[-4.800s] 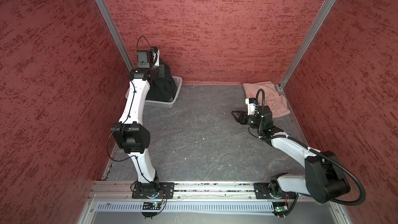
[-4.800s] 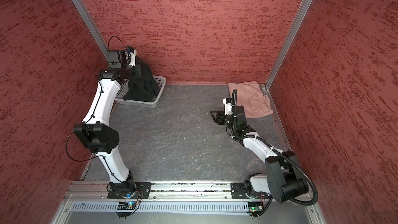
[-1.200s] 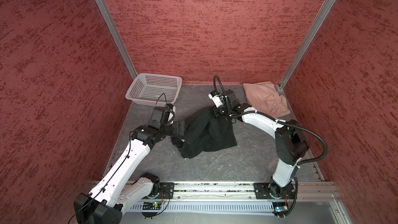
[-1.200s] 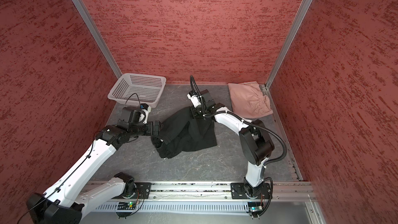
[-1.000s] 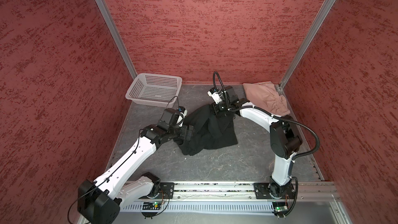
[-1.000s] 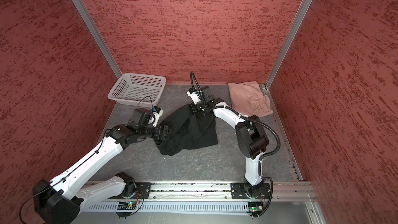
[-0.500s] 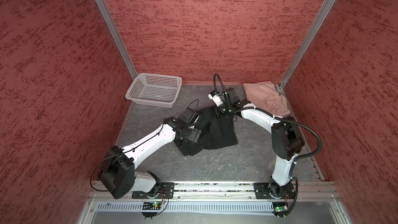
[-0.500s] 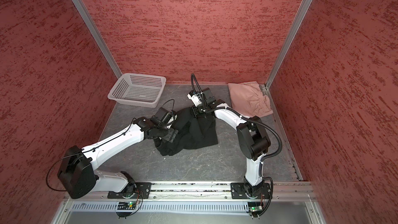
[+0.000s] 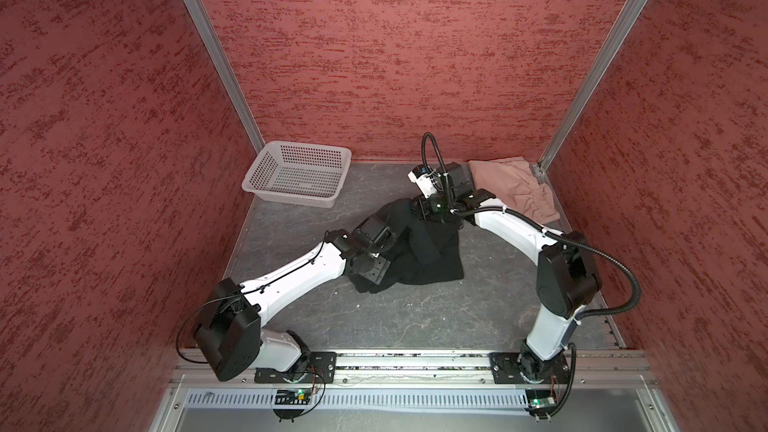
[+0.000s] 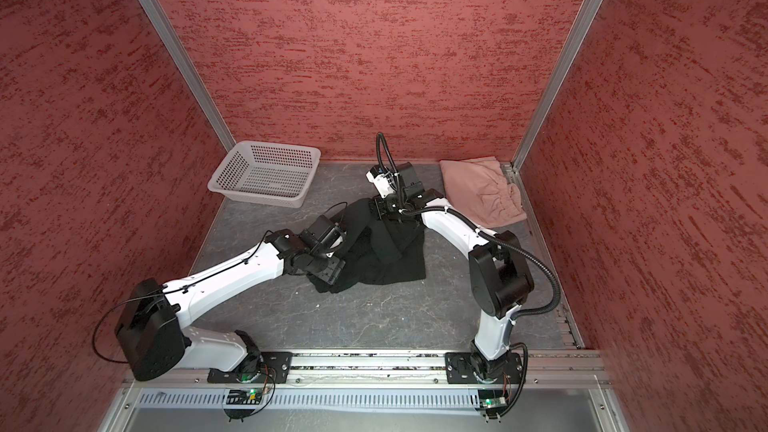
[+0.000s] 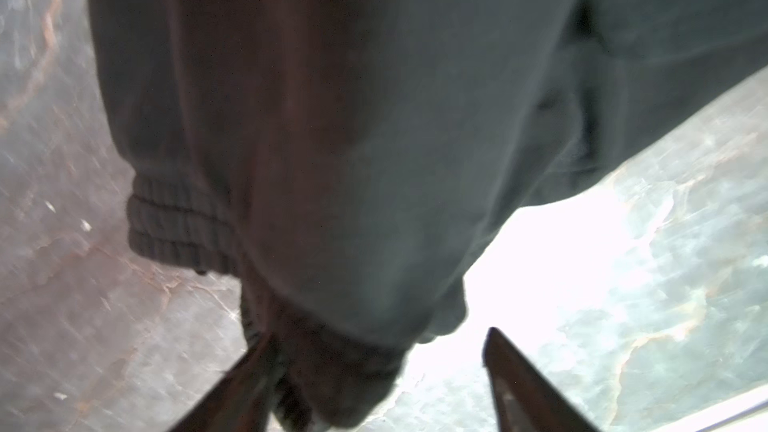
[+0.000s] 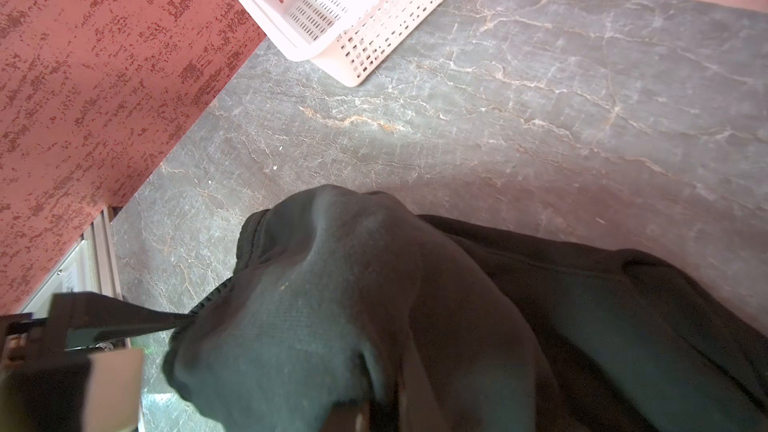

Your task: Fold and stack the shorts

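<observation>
Black shorts [image 9: 419, 251] lay bunched at centre, pink shorts [image 9: 515, 189] in far right corner | left gripper [image 11: 378, 336] swung in, jaws narrowing, apart round waistband | right gripper [image 9: 432, 207] clamped on far edge | two-handed spread looked close

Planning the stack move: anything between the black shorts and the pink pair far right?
No loose object. The table between the black shorts and pink shorts is bare; only the right arm's forearm crosses over it, right gripper shut on the black pair's far edge. The basket sits far left, off that path.
</observation>
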### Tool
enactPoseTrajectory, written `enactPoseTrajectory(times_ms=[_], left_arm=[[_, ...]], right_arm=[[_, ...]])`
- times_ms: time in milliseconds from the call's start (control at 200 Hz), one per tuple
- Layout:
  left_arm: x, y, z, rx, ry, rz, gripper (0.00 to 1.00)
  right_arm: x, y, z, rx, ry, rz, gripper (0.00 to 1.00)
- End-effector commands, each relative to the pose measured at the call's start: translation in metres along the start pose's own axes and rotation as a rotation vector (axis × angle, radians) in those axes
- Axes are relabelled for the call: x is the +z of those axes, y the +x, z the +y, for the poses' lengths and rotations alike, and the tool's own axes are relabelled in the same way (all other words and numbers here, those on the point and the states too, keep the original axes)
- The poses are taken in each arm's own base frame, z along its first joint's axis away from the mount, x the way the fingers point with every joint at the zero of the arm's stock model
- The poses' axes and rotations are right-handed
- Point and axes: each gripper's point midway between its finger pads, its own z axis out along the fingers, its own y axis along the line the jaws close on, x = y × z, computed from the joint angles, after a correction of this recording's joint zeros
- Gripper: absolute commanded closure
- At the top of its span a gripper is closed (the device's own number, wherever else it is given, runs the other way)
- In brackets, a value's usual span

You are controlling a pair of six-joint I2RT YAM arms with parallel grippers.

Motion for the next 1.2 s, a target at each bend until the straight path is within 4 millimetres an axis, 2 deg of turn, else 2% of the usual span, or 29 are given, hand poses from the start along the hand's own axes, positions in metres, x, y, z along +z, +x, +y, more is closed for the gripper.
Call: enactPoseTrajectory(times_ms=[0,160,311,371,436,496,576,651,701,842,942,1032,1197], left_arm=[[0.009,0.005,0.016,-0.043,-0.056,0.025,0.41],[-0.006,-0.014,0.03,-0.104,-0.064,-0.047,0.41],[-0.023,-0.034,0.03,-0.107,-0.008,-0.132,0.42],[-0.024,-0.036,0.034,-0.118,-0.004,-0.137,0.51],[-0.022,-0.037,0.037,-0.13,0.006,-0.127,0.62],[-0.024,-0.04,0.038,-0.135,0.012,-0.121,0.63],[-0.029,-0.047,0.038,-0.129,0.018,-0.139,0.65],[-0.034,-0.05,0.041,-0.134,0.001,-0.146,0.85],[-0.035,-0.05,0.045,-0.143,-0.013,-0.139,0.94],[-0.036,-0.05,0.052,-0.153,-0.043,-0.129,0.98],[-0.037,-0.049,0.054,-0.163,-0.055,-0.128,1.0],[-0.041,-0.049,0.058,-0.178,-0.07,-0.134,1.0],[-0.054,-0.052,0.065,-0.199,-0.082,-0.17,1.0]], right_arm=[[-0.006,-0.002,0.001,-0.001,-0.01,-0.027,0.87],[-0.01,0.001,-0.006,-0.027,0.045,-0.009,0.85],[-0.011,0.012,-0.012,-0.039,0.076,0.029,0.78],[-0.015,0.015,-0.011,-0.042,0.079,0.028,0.7],[-0.024,0.019,-0.009,-0.044,0.096,0.023,0.54],[-0.035,0.026,-0.009,-0.043,0.126,0.021,0.42],[-0.05,0.04,-0.009,-0.031,0.169,0.019,0.34],[-0.057,0.062,-0.004,-0.032,0.213,0.048,0.3],[-0.056,0.081,0.0,-0.049,0.262,0.083,0.26],[-0.038,0.131,0.019,-0.042,0.292,0.162,0.22],[-0.028,0.149,0.01,0.007,0.342,0.163,0.22],[-0.022,0.16,-0.003,0.024,0.42,0.169,0.23],[-0.002,0.16,-0.004,0.042,0.453,0.126,0.31]])
